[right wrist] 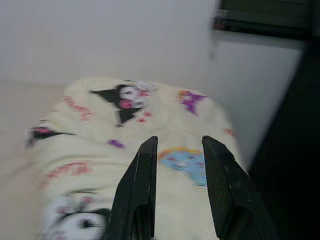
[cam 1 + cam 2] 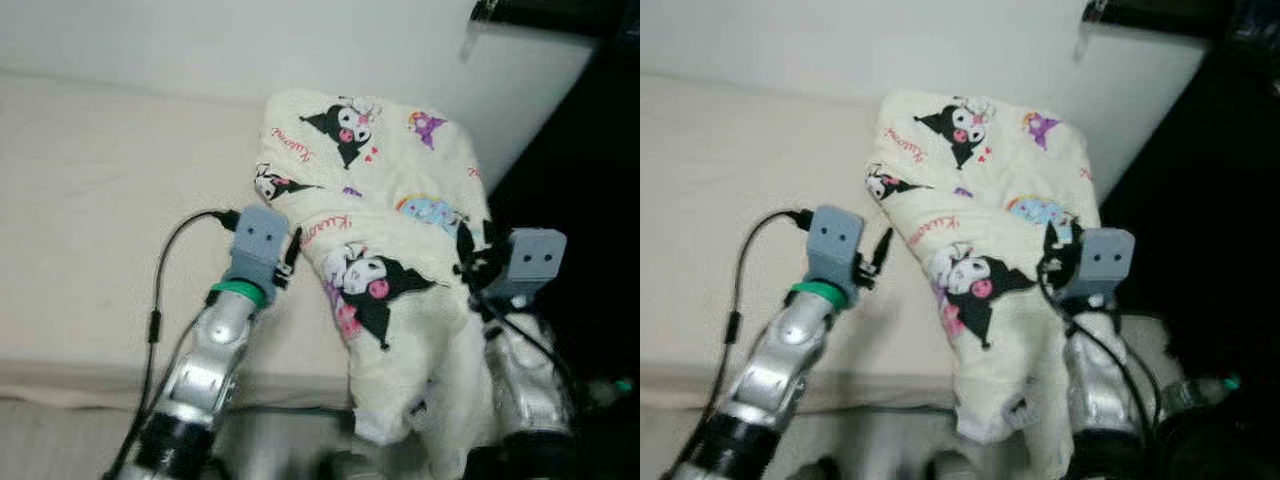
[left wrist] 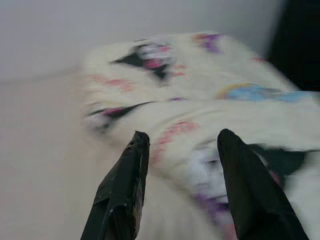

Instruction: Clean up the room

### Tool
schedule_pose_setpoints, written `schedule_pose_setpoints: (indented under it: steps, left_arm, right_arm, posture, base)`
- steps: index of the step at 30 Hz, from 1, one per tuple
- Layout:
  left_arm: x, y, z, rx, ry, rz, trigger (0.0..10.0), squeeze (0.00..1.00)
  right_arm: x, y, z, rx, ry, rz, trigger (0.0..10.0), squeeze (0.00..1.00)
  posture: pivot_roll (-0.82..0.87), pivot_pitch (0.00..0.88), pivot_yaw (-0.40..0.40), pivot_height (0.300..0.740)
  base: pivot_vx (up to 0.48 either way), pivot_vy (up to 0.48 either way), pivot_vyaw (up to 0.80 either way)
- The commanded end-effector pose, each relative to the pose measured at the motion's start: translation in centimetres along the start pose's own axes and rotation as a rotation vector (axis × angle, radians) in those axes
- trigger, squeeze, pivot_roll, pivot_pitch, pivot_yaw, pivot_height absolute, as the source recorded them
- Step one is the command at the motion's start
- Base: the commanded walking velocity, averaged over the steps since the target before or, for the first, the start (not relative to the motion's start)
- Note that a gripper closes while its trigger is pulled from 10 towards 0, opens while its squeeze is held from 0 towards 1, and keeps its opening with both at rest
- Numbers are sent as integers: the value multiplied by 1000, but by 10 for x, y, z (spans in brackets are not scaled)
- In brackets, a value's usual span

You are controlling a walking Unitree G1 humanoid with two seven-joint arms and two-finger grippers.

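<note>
A cream blanket (image 2: 385, 180) printed with black-and-pink cartoon figures lies bunched on the right end of a beige bed (image 2: 100, 210), and its near part hangs over the bed's front edge. My left gripper (image 2: 291, 255) is at the blanket's left edge, open, with the fabric just beyond its fingertips (image 3: 139, 142). My right gripper (image 2: 468, 262) is against the blanket's right side, also open; its fingers (image 1: 148, 150) hover above the fabric with nothing clamped between them.
A pale wall (image 2: 200, 40) runs behind the bed. To the right of the bed is a dark gap (image 2: 590, 200). A dark ledge (image 2: 545, 12) sticks out at the top right. Left of the blanket the bed surface is bare.
</note>
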State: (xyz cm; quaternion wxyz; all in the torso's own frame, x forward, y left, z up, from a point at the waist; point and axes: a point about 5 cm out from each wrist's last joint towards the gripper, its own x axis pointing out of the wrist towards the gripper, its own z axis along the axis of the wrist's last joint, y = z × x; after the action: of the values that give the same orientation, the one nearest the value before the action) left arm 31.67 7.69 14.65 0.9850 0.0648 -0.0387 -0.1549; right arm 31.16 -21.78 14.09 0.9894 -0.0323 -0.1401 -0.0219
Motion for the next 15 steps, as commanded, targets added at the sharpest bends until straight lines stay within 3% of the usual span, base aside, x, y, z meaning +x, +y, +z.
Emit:
schedule_pose_setpoints:
  steps: [1, 2, 15]
  left_arm:
    - [-1, 4, -4, 0, 21, 13, 10000, 0]
    - [-1, 5, -4, 5, 18, 16, 10000, 0]
    - [-1, 5, -3, 27, 4, 22, 10000, 0]
  right_arm:
    - [-3, -1, -4, 13, 18, -12, 10000, 0]
    - [-3, -1, -4, 13, 17, -12, 10000, 0]
    - [-4, 0, -5, 14, 19, -14, 10000, 0]
  posture:
    - [-197, 95, -45, 740]
    - [-198, 96, -44, 740]
    - [-199, 100, -43, 740]
  base:
    - [0, 480, 0]
    - [0, 480, 0]
    - [0, 0, 0]
